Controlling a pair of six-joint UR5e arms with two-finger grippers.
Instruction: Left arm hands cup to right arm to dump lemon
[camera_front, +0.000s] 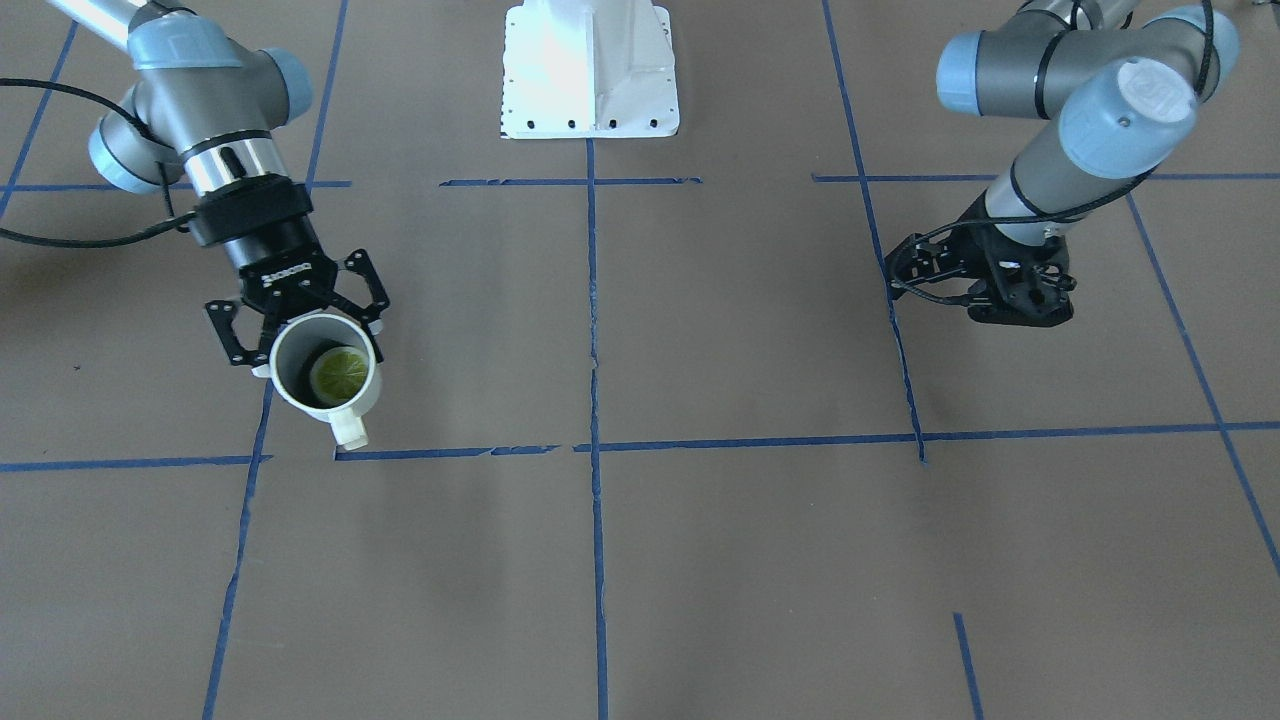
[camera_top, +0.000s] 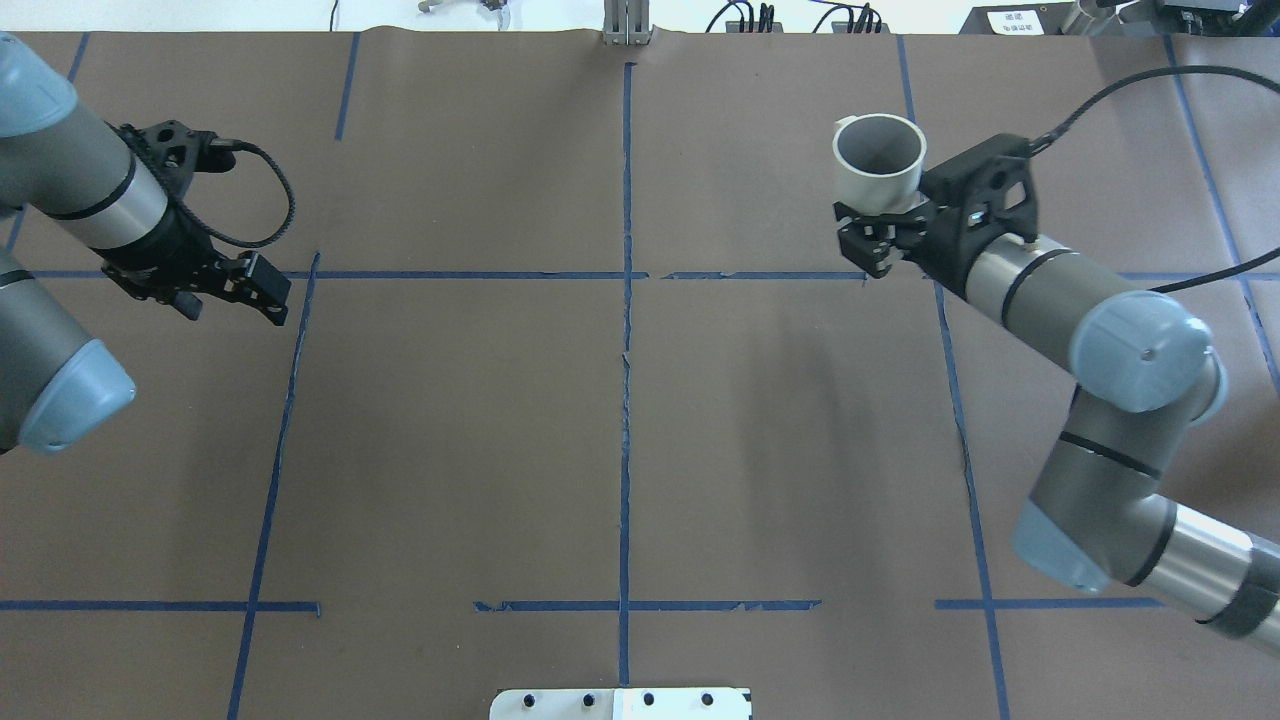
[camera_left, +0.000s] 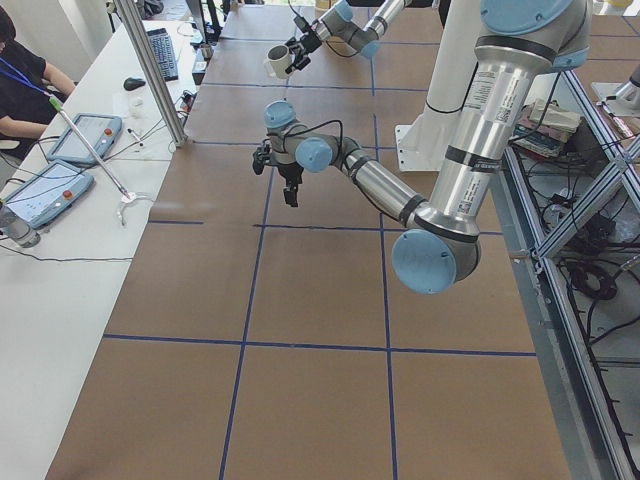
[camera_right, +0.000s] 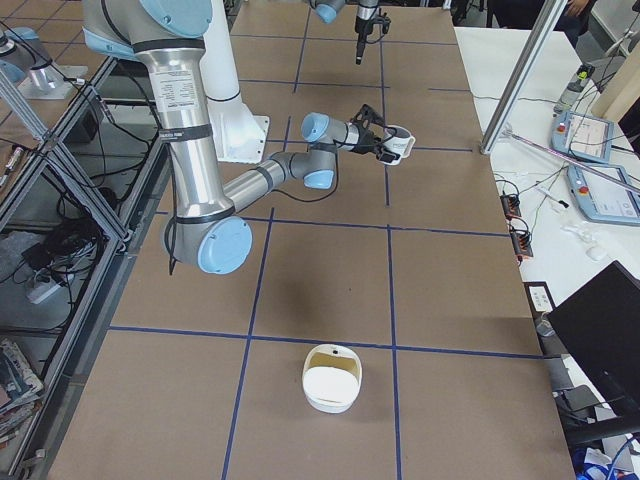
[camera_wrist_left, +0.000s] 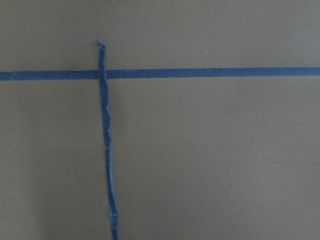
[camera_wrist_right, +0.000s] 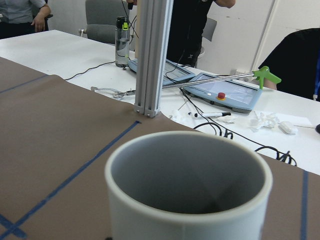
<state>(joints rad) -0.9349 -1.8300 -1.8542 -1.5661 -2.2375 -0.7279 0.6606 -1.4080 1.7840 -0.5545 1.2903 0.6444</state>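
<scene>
The off-white cup (camera_front: 357, 408) hangs mouth up above the table with my right gripper (camera_front: 305, 330) shut on its wall, handle pointing away from the wrist. The yellow-green lemon (camera_front: 340, 372) lies inside it. In the overhead view the cup (camera_top: 876, 193) is at the far right, held by the right gripper (camera_top: 885, 222), and the lemon is hidden. The right wrist view shows the cup's rim (camera_wrist_right: 186, 221). My left gripper (camera_top: 232, 300) hovers over the table's far left side. It looks open and holds nothing.
The white robot base (camera_front: 590, 70) stands at the table's middle edge. A white bowl-like container (camera_right: 332, 378) sits near the right end. Beyond the far edge are an aluminium post (camera_wrist_right: 147, 55), tablets (camera_left: 60, 170) and a seated person (camera_left: 20, 70).
</scene>
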